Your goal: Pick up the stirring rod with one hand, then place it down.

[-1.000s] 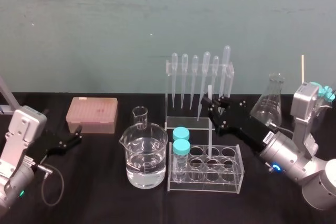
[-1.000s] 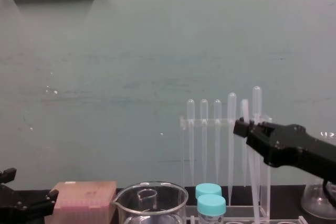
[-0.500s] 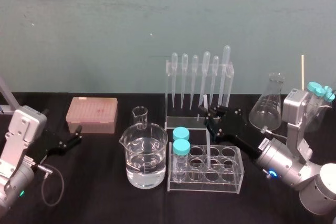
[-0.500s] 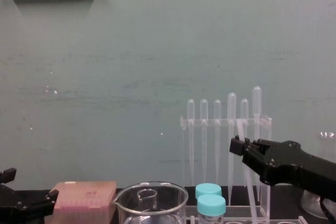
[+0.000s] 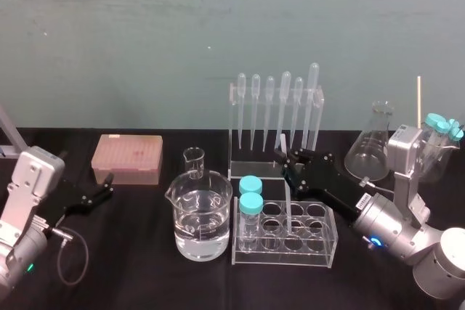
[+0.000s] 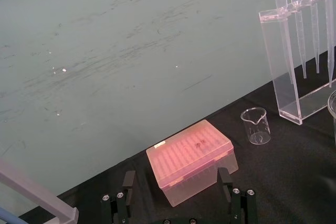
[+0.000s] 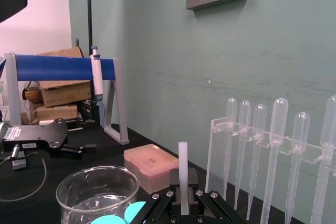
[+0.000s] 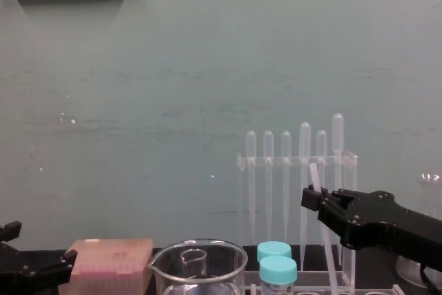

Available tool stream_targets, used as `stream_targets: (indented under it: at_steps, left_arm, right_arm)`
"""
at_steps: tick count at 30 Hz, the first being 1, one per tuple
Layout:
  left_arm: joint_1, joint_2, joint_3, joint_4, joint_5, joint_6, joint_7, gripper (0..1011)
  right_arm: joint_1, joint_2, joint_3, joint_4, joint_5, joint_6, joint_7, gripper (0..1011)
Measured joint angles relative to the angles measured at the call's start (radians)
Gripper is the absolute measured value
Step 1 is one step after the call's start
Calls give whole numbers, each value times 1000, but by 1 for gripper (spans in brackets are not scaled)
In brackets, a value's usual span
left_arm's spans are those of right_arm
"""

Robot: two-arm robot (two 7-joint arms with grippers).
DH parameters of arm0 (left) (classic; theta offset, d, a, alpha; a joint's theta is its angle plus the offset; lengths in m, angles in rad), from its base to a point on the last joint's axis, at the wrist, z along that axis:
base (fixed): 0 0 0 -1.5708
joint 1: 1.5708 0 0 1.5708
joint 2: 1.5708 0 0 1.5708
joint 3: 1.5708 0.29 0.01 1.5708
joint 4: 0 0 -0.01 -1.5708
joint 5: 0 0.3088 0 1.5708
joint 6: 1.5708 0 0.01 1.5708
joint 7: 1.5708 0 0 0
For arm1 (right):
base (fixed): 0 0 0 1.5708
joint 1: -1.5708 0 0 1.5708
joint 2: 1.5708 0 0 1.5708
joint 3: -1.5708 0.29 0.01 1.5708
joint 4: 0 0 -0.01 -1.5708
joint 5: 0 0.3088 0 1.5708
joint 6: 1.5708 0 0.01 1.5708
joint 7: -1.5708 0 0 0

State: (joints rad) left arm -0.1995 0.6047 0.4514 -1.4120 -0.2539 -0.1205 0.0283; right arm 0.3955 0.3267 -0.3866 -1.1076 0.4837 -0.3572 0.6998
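Note:
The stirring rod (image 5: 288,201) is a thin translucent-white stick, standing nearly upright with its lower end down in the clear test tube rack (image 5: 320,248). My right gripper (image 5: 288,165) is shut on the rod near its top, just in front of the pipette rack (image 5: 276,107). In the right wrist view the rod (image 7: 182,166) rises straight up from between the black fingers of the right gripper (image 7: 182,203). From the chest the rod (image 8: 324,246) slants down under the right gripper (image 8: 312,198). My left gripper (image 5: 102,190) is parked at the far left, open, with its fingers (image 6: 127,182) spread.
A large beaker of water (image 5: 202,215) and two teal-capped tubes (image 5: 251,197) stand left of the rod. A small beaker (image 5: 193,161) and a pink tip box (image 5: 127,157) sit farther left. An Erlenmeyer flask (image 5: 374,147) stands at the right.
My right gripper has come down and slightly toward me with the rod, sinking the rod's lower end deeper into the test tube rack. The left arm has not moved.

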Motion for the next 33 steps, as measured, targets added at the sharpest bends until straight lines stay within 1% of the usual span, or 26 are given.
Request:
stream_targets:
  at_steps: [4, 7, 8, 10, 11, 13, 14, 17, 18, 20, 21, 24, 26, 27, 28, 29, 32, 33]
  left_arm:
    - [0, 0, 0, 0, 0, 0, 0, 1000]
    - [0, 0, 0, 0, 0, 0, 0, 1000]
    - [0, 0, 0, 0, 0, 0, 0, 1000]
    - [0, 0, 0, 0, 0, 0, 0, 1000]
    - [0, 0, 0, 0, 0, 0, 0, 1000]
    - [0, 0, 0, 0, 0, 0, 0, 1000]
    - [0, 0, 0, 0, 0, 0, 0, 1000]
    - [0, 0, 0, 0, 0, 0, 0, 1000]
    - [0, 0, 0, 0, 0, 0, 0, 1000]
    - [0, 0, 0, 0, 0, 0, 0, 1000]
    - [0, 0, 0, 0, 0, 0, 0, 1000]
    - [0, 0, 0, 0, 0, 0, 0, 1000]
    - [0, 0, 0, 0, 0, 0, 0, 1000]
    - [0, 0, 0, 0, 0, 0, 0, 1000]
    - [0, 0, 0, 0, 0, 0, 0, 1000]
    - [0, 0, 0, 0, 0, 0, 0, 1000]
    - [0, 0, 0, 0, 0, 0, 0, 1000]
    - [0, 0, 0, 0, 0, 0, 0, 1000]
  right_arm:
    - [0, 0, 0, -1, 1, 0, 0, 85]
    - [0, 1, 0, -1, 2, 0, 0, 161]
    - [0, 1, 0, -1, 2, 0, 1, 208]
    - [-1, 1, 0, -1, 2, 0, 1, 242]
    - [-1, 1, 0, -1, 2, 0, 1, 301]
    - [-1, 1, 0, -2, 2, 0, 1, 346]
    - [-1, 1, 0, -2, 3, 0, 1, 407]
    - [-1, 1, 0, -2, 3, 1, 1, 468]
    - [-1, 1, 0, -2, 3, 1, 1, 528]
    - [-1, 2, 0, -2, 3, 1, 1, 562]
    - [-1, 2, 0, -2, 3, 1, 1, 629]
    - [-1, 2, 0, -2, 3, 1, 2, 693]
    - [-1, 2, 0, -2, 3, 1, 2, 787]
    - [-1, 2, 2, -7, 3, 8, -3, 787]
    - [-2, 2, 4, -13, 2, 15, -14, 839]
    - [-4, 2, 7, -21, -1, 19, -23, 861]
    - [-15, 6, 22, -50, -28, 26, -85, 958]
    - [-24, 8, 35, -65, -52, 26, -131, 958]
